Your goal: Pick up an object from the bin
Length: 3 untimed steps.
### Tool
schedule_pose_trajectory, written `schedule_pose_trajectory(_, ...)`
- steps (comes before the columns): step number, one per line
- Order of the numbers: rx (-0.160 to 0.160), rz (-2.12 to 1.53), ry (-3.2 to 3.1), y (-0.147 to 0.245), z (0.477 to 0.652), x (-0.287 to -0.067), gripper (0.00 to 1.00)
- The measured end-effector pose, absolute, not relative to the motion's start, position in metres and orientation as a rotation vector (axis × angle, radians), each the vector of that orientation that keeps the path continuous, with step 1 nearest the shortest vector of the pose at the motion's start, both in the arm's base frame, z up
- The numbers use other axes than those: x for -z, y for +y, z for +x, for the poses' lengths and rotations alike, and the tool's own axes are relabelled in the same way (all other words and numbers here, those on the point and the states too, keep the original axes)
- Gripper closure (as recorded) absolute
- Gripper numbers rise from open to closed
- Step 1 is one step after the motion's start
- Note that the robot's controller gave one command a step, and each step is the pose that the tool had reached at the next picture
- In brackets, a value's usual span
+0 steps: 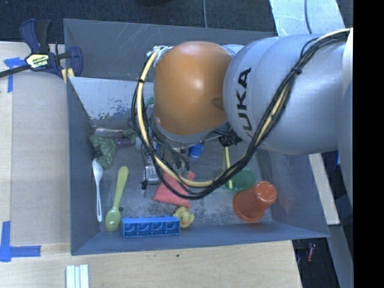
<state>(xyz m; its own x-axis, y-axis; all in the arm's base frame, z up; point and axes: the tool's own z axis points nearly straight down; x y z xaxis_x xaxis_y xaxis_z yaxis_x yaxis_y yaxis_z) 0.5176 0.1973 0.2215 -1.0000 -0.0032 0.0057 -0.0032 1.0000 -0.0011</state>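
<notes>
approach step is judged in hand. inside the grey bin (81,161) the gripper (151,176) is hung just inward of the blue brick (151,227); open or shut can't be told tbh. the red flat piece (170,192), also just inward of that brick, is nearest, so a small shift and drop would be needed.

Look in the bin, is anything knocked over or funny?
The orange cup near the right end of the bin looks tipped over, on its side instead of standing. The rest, like the blue brick, just lie flat; nothing looks spilled or broken.
</notes>
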Motion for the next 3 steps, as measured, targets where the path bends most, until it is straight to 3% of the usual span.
schedule_pose_trajectory(1,0.002,0.000,-3.144,0.196,0.519,-0.226,0.00)
schedule_pose_trajectory(2,0.008,0.171,-3.148,0.169,0.547,-0.189,0.00)
schedule_pose_trajectory(3,0.002,0.084,-3.142,0.132,0.582,-0.164,0.00)
